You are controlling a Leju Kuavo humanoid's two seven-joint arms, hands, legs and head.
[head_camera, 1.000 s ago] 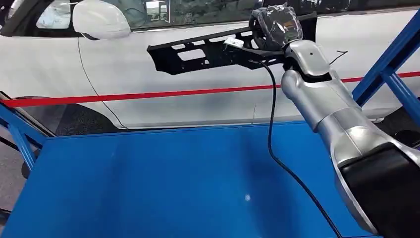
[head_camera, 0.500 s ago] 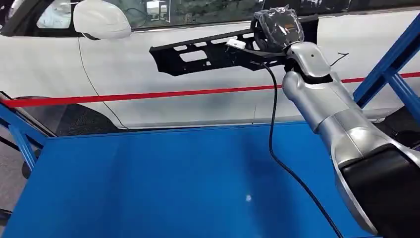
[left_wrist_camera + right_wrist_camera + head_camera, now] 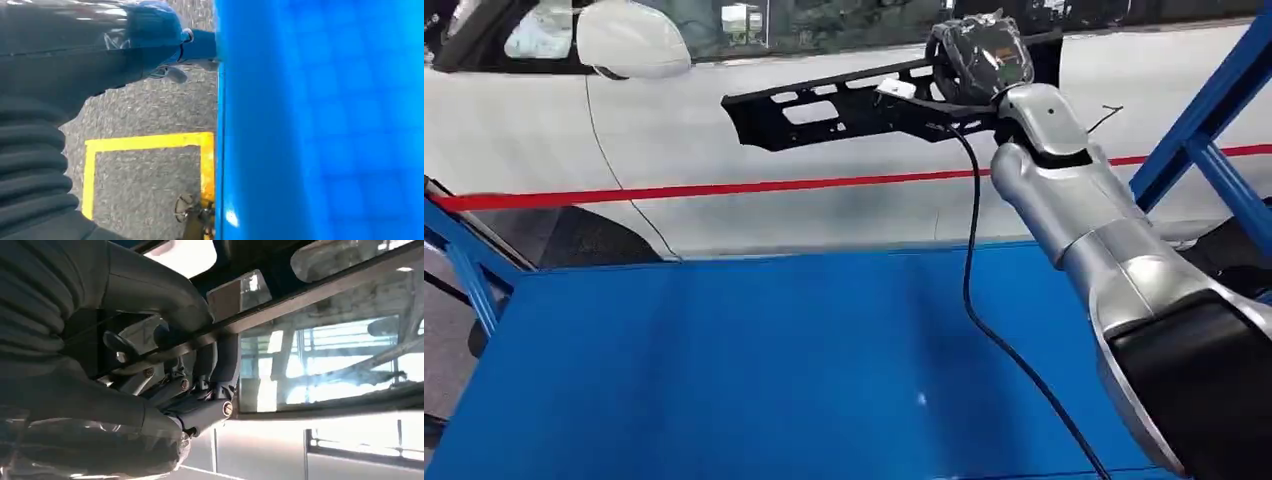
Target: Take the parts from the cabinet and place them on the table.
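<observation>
Far left in the head view: a white side mirror point(image 3: 632, 38) on a white car point(image 3: 754, 150), with a red tape line point(image 3: 724, 188) stretched across in front of the door. Below it, the blue counter point(image 3: 754, 370), broad and glossy, framed at its left corner by a slanted blue strut point(image 3: 462, 262). Seen from the left wrist: the counter's edge point(image 3: 220, 150) over grey speckled floor point(image 3: 145, 110) marked with a yellow line point(image 3: 145, 142); left hand point(image 3: 40, 165) visible just as grey ribbed cover and a dark glossy shape — open or closed, cannot tell.

Moving right, above the counter and well clear of it: a long black part point(image 3: 844, 105), a flat perforated bracket carrying a small white tag point(image 3: 896, 88), held roughly level with its free end pointing left, against the car door. At its right end, the right hand point(image 3: 979, 55), wrapped in clear plastic, clamped around the part. Confirmed from the right wrist — dark fingers point(image 3: 200, 390) curled under a thin black bar of the part point(image 3: 280, 307), thick grey thumb point(image 3: 155, 292) lying over it.

Further right: a black cable point(image 3: 972, 260) hanging from the black part and trailing down across the counter, the silver right arm point(image 3: 1104, 240), and a blue diagonal frame point(image 3: 1204, 130) at the far edge.
</observation>
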